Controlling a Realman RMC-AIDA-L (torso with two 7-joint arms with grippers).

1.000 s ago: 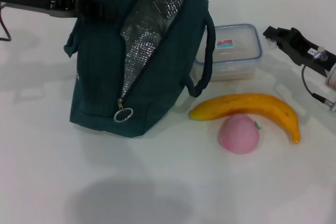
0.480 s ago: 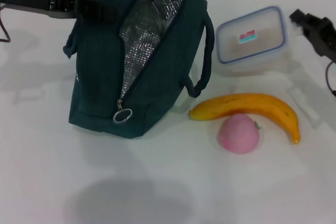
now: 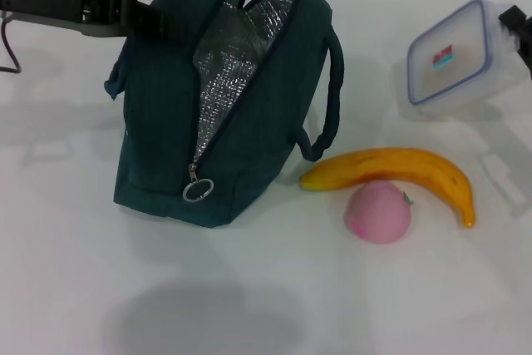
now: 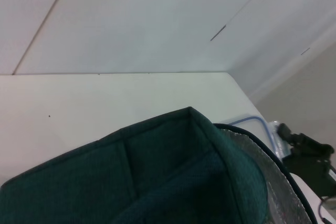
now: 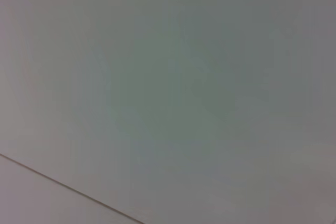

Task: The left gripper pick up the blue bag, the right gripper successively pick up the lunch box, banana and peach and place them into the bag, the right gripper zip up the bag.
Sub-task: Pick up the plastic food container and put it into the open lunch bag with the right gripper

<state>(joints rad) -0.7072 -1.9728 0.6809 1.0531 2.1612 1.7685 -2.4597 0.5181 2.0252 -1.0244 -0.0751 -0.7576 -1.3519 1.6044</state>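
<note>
Now lunch box [image 3: 451, 57] airborne, lid tilted toward bag [image 3: 224, 97]

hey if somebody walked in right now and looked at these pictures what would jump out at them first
Probably the blue bag left of centre, unzipped with its silver lining showing, the left pincer holding its top. Next, the lunch box tilted in the air at far right, gripped by the right pincer. The banana and peach lie touching on the table.
</note>
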